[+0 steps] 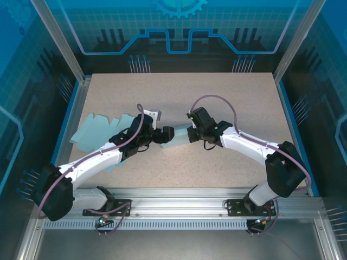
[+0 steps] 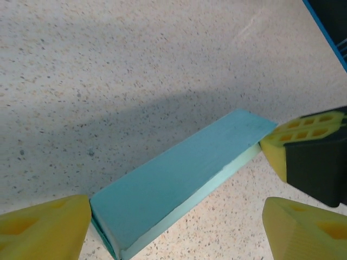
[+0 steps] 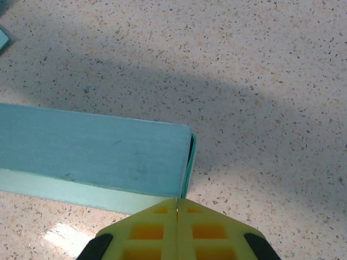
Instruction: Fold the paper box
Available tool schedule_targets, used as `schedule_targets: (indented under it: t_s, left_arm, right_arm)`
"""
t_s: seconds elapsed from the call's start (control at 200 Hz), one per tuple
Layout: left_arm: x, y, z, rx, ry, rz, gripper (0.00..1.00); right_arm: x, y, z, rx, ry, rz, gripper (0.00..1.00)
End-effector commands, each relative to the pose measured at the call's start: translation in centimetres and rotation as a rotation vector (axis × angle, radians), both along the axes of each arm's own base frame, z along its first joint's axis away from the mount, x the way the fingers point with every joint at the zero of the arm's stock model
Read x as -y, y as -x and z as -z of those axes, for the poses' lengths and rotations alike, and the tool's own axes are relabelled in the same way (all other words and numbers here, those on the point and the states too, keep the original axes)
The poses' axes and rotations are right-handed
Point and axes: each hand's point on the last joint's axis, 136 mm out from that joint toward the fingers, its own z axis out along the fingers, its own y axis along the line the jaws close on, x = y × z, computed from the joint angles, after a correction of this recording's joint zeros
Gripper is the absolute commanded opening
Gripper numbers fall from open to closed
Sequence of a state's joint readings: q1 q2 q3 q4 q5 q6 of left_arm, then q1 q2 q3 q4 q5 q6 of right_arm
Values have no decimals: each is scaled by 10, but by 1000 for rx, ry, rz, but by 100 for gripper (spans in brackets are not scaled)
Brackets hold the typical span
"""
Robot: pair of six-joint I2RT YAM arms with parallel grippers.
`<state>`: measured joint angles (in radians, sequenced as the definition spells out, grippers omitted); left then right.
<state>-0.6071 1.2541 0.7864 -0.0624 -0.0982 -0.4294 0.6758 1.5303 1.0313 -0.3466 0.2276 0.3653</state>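
So the paper box [image 1: 178, 136] was sitting about mid-counter [image 1: 217, 97], standing on its narrow side between the two claws. It was teal, long and slim, already squared up into a shallow sleeve with a darker top face and a paler side wall [image 2: 217, 181]. From the right wrist camera we could see the end of it [image 3: 187, 162], where a thin flap stood slightly off the body with a dark slit behind it. We couldn't see inside.

The right claw [image 3: 177, 208] had its yellow fingers pressed tight together right at that end corner, and it looked like they were pinching the flap edge. The left claw [image 1: 162, 135] was spread wide at the opposite end, with its fingers [image 2: 43, 230] well apart and the box end just beside the one on the left of its wrist view.

Over on the left of the counter we had some flat teal card sheets [image 1: 92, 132] lying loose, partly under the left arm.
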Motion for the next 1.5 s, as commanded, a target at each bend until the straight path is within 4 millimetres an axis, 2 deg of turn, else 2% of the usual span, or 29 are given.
schedule_targets:
  t_s: [0.0, 0.105, 0.295, 0.445, 0.74, 0.85, 0.935, 1.086, 1.341, 1.411, 1.496]
  left_arm:
    - [-18, -11, -9, 3, -2, -138, 83]
    - [-25, -14, 3, -53, 8, -195, 74]
    - [-28, -11, 33, -153, -17, -219, 73]
    - [-26, -4, 56, -211, -6, -218, 60]
    - [-33, 10, 107, -255, 31, -273, 52]
    - [-39, 16, 122, -252, 13, -300, 49]
    - [-44, 20, 129, -251, -7, -315, 47]
    - [-47, 22, 140, -245, -26, -331, 46]
    - [-47, 22, 149, -232, -48, -346, 44]
    - [-48, 23, 151, -234, -55, -349, 44]
    - [-49, 24, 154, -236, -61, -349, 44]
  right_arm:
    - [-2, 22, 27, -95, 55, -54, 0]
    - [-2, 23, 26, -95, 60, -55, 0]
    - [-6, 23, 25, -92, 61, -60, 0]
    - [-7, 24, 23, -95, 64, -61, 0]
    - [-7, 24, 25, -108, 67, -49, 0]
    - [-9, 25, 24, -116, 60, -47, 8]
    - [-12, 26, 18, -126, 41, -55, 19]
    - [-17, 27, -2, -124, -1, -55, 39]
    - [-25, 25, -40, -80, -97, -42, 58]
    - [-22, 19, -47, -72, -108, 3, 70]
    - [-18, 11, -50, -76, -132, 58, 73]
